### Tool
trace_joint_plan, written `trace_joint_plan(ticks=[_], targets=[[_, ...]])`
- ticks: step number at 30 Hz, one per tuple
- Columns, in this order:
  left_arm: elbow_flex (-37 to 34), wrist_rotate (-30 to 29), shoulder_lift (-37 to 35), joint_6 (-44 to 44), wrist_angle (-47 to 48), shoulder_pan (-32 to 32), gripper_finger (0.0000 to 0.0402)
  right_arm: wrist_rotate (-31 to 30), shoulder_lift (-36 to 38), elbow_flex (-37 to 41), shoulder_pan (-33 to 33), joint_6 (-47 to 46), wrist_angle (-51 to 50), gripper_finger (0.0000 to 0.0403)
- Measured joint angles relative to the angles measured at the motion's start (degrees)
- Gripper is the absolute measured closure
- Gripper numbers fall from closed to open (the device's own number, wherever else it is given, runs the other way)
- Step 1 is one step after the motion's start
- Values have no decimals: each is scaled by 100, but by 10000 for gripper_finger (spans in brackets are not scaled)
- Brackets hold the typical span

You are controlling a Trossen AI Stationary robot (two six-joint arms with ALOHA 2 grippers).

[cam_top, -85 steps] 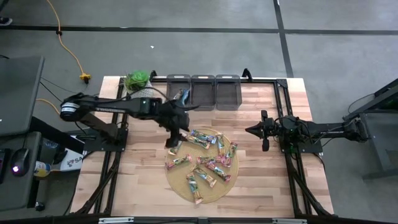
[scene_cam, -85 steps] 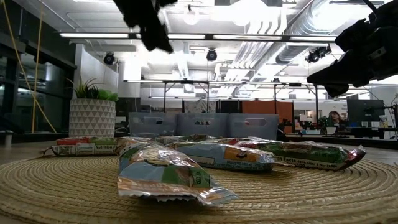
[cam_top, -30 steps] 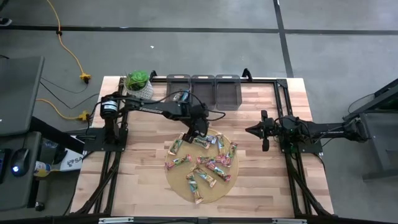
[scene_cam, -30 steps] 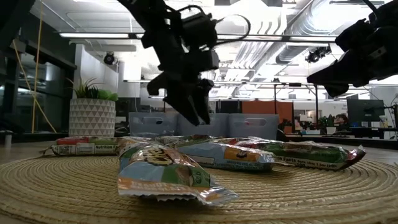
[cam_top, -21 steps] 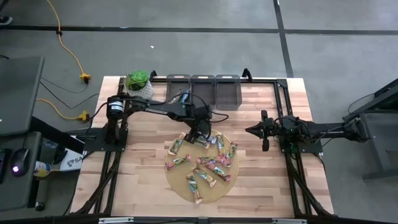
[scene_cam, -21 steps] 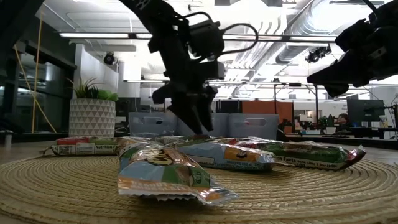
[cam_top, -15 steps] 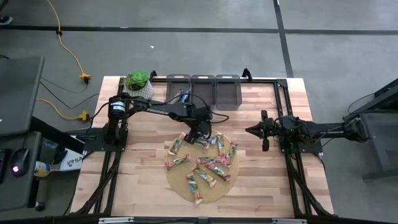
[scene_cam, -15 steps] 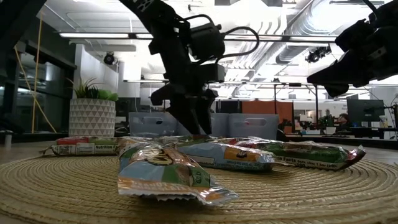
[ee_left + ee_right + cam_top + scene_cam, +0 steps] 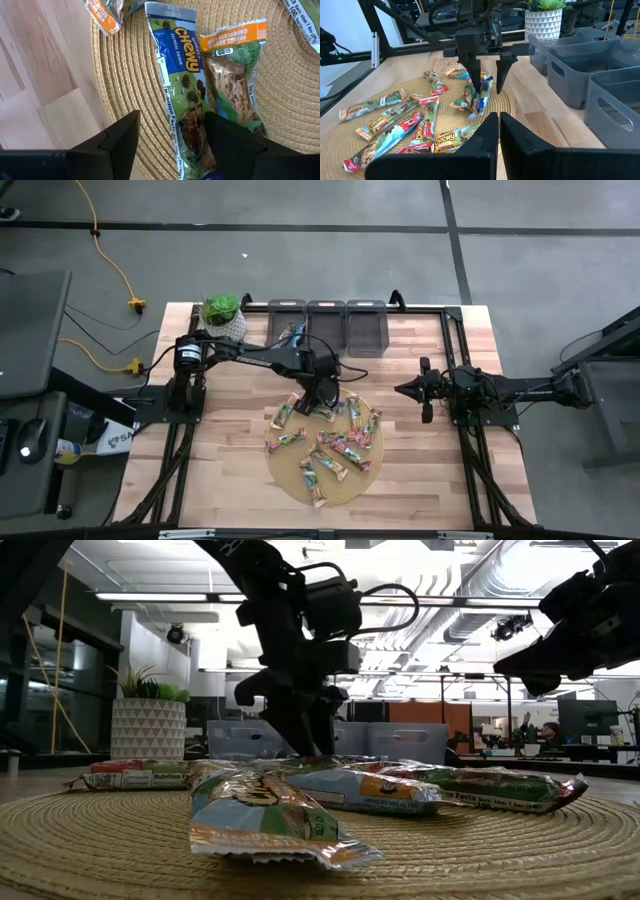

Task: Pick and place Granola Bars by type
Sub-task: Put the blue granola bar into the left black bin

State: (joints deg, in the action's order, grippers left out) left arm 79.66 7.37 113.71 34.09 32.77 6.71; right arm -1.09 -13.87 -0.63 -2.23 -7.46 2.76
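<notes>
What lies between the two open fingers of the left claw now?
A blue Chewy bar on the woven mat lies between the fingers of the left claw; the left wrist view shows it.

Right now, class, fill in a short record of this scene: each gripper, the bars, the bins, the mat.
left gripper: open, fingers straddling a blue bar at the mat's edge
right gripper: shut, waiting above bare table beside the mat
bars: scattered on the mat, several wrapper colours
mat: round, woven
bins: three grey, in a row behind the mat
</notes>
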Motion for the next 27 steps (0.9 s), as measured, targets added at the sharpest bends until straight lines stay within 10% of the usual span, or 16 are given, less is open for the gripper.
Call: trace_joint_plan(ticks=[27], targets=[[504,-108,99,10,143,-160,181,-1,1,0,-1,-1,1,403]])
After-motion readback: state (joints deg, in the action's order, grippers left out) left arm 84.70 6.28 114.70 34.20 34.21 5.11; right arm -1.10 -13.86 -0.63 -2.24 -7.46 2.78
